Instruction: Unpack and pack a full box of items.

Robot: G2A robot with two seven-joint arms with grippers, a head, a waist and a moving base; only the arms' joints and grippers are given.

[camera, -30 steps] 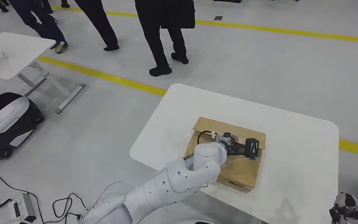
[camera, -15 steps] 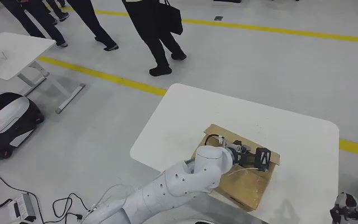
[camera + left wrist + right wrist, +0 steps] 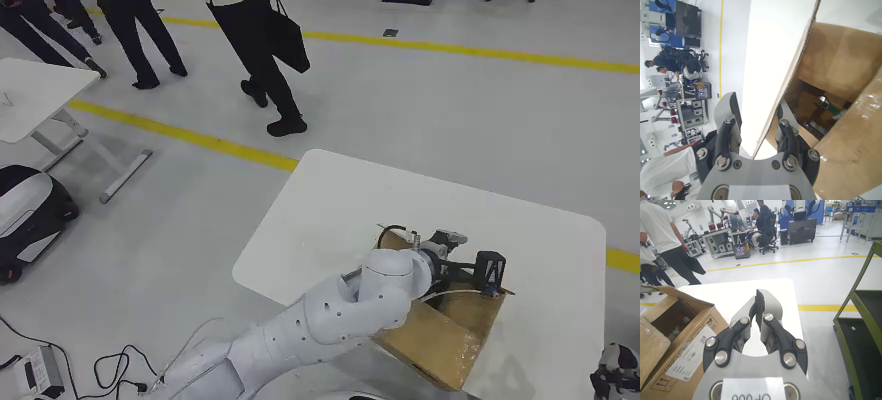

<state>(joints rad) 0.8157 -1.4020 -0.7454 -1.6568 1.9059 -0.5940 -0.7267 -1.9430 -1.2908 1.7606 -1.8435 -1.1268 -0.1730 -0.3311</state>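
Observation:
A brown cardboard box lies turned at an angle on the white table, near its front edge. My left gripper hangs over the box's far corner. In the left wrist view the left gripper is open and straddles an upright flap, with one finger inside the box and one outside. Deep inside lie a silver and green item and some pale packets. My right gripper is shut on nothing, low over the bare table beside the box.
A green metal cart stands just off the table's side. People walk on the floor beyond the table's far edge. Another white table stands far to the left. A label covers the box's side wall.
The box has slid and turned to the right across the table together with my left gripper, and its flap now stands up. The people behind have walked leftward.

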